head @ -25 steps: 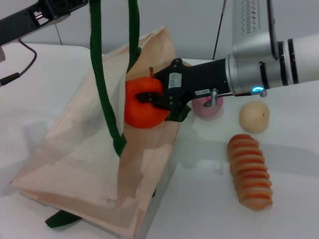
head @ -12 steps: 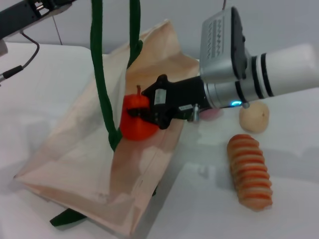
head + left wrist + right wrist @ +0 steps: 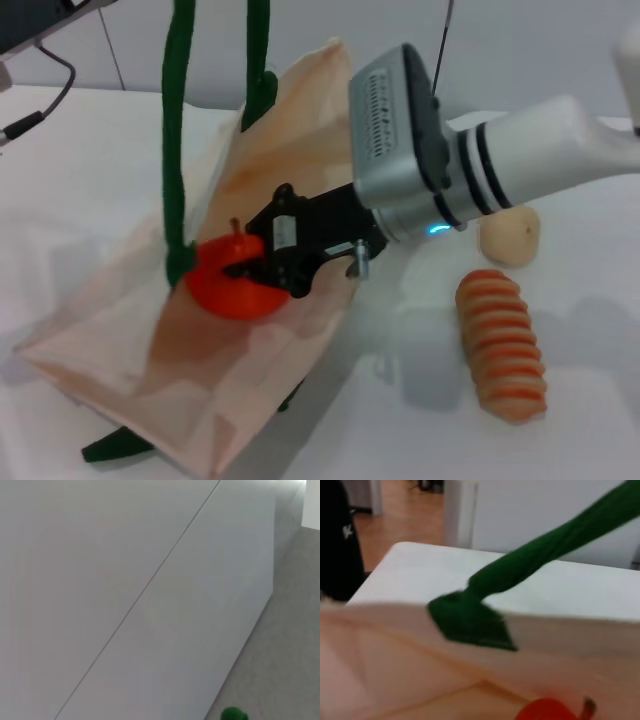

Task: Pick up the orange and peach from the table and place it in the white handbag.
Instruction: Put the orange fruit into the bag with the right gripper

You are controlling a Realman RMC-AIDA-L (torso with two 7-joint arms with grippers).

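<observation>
Orange [image 3: 232, 282], bright, round, small dark stem up top, is gripped by the right gripper [image 3: 255, 268] fingers, inside the open mouth of the white handbag [image 3: 280, 170]. Bag is cream-beige fabric, lying on the table [image 3: 90, 170], one green strap handle [image 3: 178, 140] pulled up by the left arm at top left; left fingers can't be told. Ridged bread loaf [image 3: 502, 345] and pale beige fruit [image 3: 510, 235] sit on the table beside the bag.
</observation>
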